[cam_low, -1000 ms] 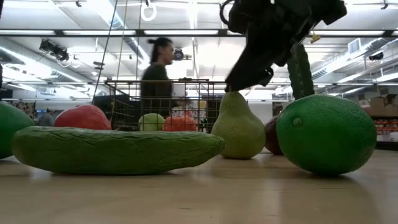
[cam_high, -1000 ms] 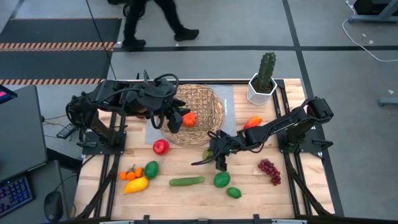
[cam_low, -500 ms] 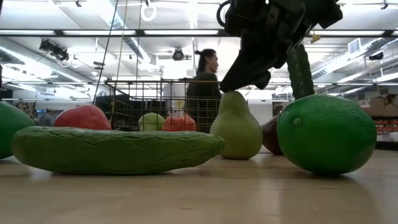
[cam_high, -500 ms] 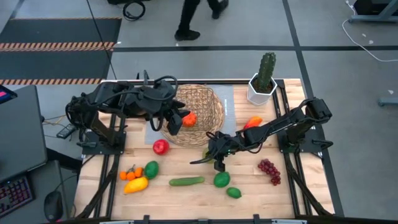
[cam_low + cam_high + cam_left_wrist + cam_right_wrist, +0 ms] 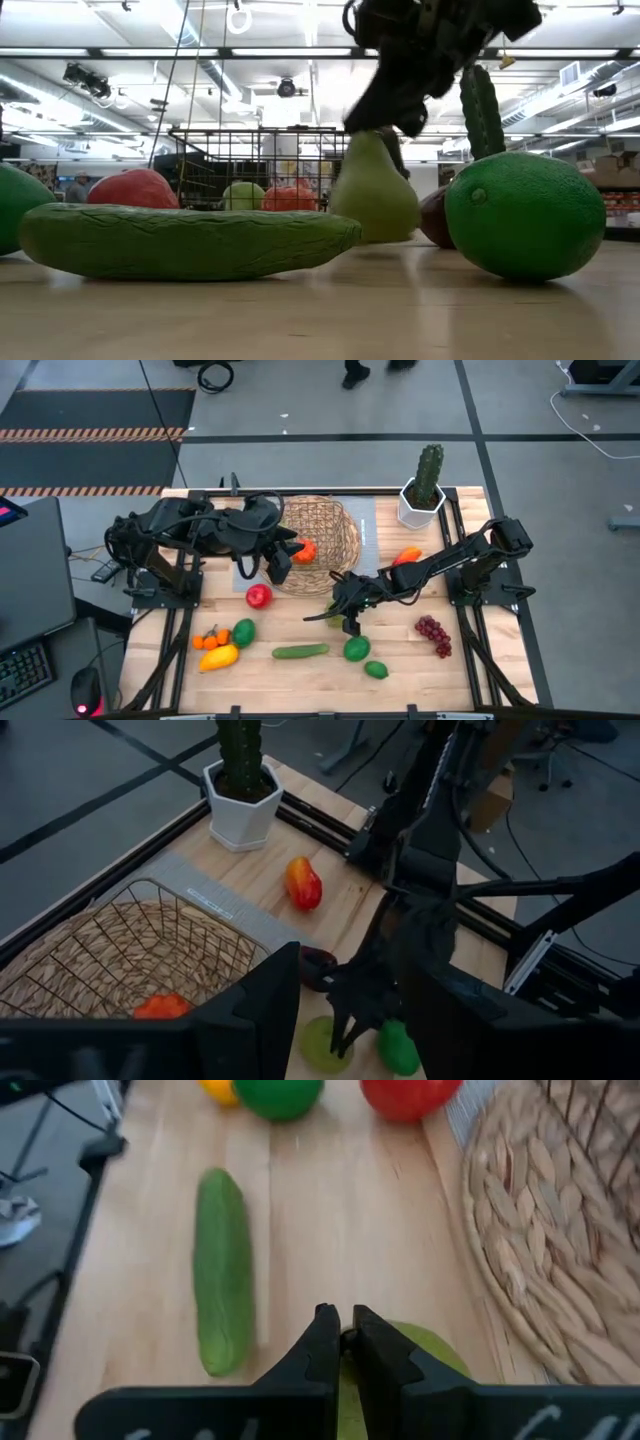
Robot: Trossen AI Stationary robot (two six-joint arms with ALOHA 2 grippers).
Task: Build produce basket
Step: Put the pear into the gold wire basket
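Observation:
The round woven basket (image 5: 345,532) stands at the table's far middle, with an orange-red fruit (image 5: 305,550) lying in it. My left gripper (image 5: 283,557) hovers open over the basket's left rim, nothing between its fingers (image 5: 262,1005). The green pear (image 5: 375,195) is near the table's middle, just in front of the basket. My right gripper (image 5: 347,616) is shut on its top. Loose produce lies on the wood: a cucumber (image 5: 300,651), two limes (image 5: 357,649), a red apple (image 5: 259,596) and grapes (image 5: 433,633). My right gripper pinches the pear's narrow top end (image 5: 368,140) between its two fingers (image 5: 322,1342), which stand almost together. The fingers slant down from the table's right side. The pear sits tilted below them; whether its base touches the table, I cannot tell.
A cactus in a white pot (image 5: 423,490) stands at the far right. An orange-red mango (image 5: 407,557) lies by the right arm. Oranges (image 5: 210,640), a green fruit (image 5: 243,632) and a yellow mango (image 5: 219,657) lie near left. A dark plum (image 5: 435,215) sits beside the pear.
My right gripper has shut on the pear's top. The pear has tipped over a little, and in the low view its base now shows slightly higher and farther left. A person beyond the table has walked farther along.

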